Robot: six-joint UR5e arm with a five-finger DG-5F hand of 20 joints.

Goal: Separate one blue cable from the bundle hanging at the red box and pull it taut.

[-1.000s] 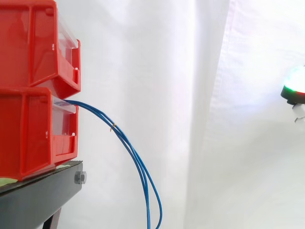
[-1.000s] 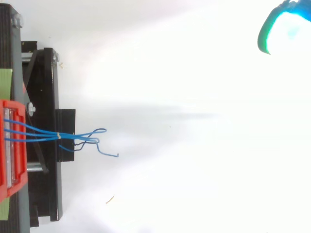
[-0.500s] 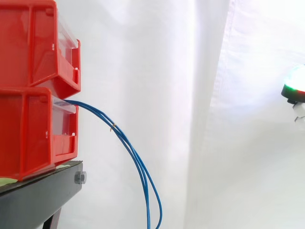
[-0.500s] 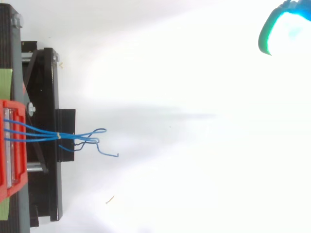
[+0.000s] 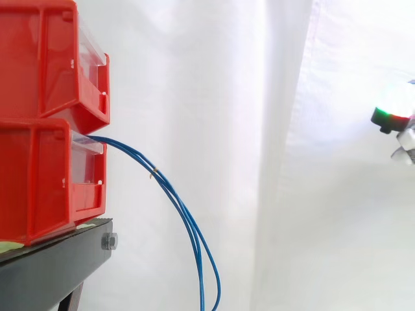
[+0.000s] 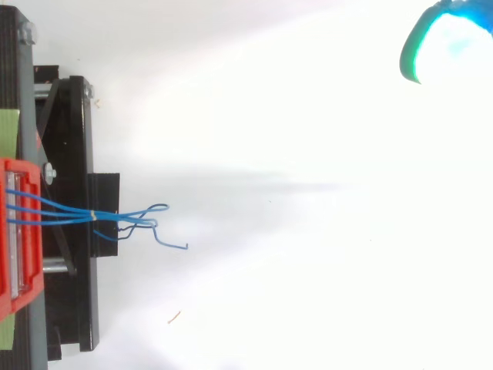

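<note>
Presumably light and limp, the thin blue cables (image 5: 189,222) drooping over the front edge of the lower red plastic box (image 5: 39,181) want pinching singly below their small tie (image 5: 153,173), while the distant hand (image 5: 391,105) shows too little to tell whether it is wide or closed.

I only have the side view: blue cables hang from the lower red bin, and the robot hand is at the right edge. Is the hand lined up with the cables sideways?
Observer: No. From above, the robot hand sits in the upper right corner, while the blue cables lie lower in that view, so it is off to one side of them.
Operator: How many strands leave the bin?
Observer: Three leave the red bin spread apart and meet at a small tie.
Operator: Does any strand stand apart past the tie?
Observer: Yes. One loose end reaches furthest from the bin and finishes in a small hook, clear of the looped rest.
</note>
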